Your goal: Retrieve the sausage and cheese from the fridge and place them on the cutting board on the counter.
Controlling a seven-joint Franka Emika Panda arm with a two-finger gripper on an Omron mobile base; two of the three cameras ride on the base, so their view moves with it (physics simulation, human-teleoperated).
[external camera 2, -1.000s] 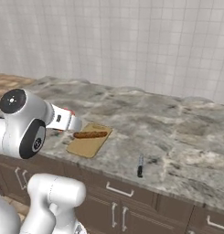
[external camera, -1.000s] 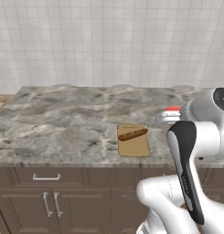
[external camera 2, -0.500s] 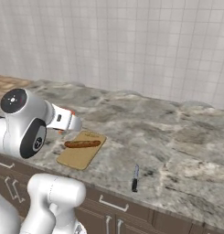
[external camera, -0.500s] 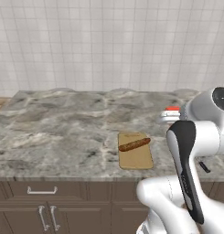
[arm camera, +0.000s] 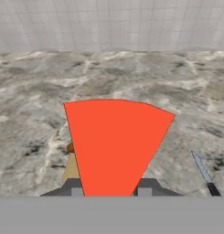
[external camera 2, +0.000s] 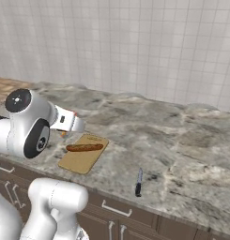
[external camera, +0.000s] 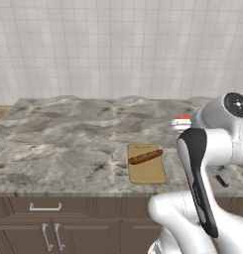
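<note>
My gripper (arm camera: 109, 191) is shut on the cheese (arm camera: 115, 144), whose broad red rind face covers the middle of the hand view. A bit of orange cheese (external camera 2: 64, 134) peeks out below the hand in the right base view. The gripper hangs above the counter (external camera: 68, 134), just right of the cutting board (external camera: 149, 171). A reddish-brown sausage (external camera: 145, 157) lies across that tan board (external camera 2: 79, 161). The hand view has a corner of the board (arm camera: 71, 170) and the sausage's end (arm camera: 70, 147) left of the cheese. The fridge is out of view.
A black-handled knife (external camera 2: 139, 183) lies on the marble to the right of the board, near the front edge; its blade (arm camera: 201, 168) shows at the hand view's right. A tiled wall (external camera: 118, 44) backs the counter. Brown cabinets with silver handles (external camera: 45, 207) sit below.
The whole picture has shifted, so the base has moved closer to the counter; board and sausage now sit nearer the arm. The gripper keeps its hold on the cheese.
</note>
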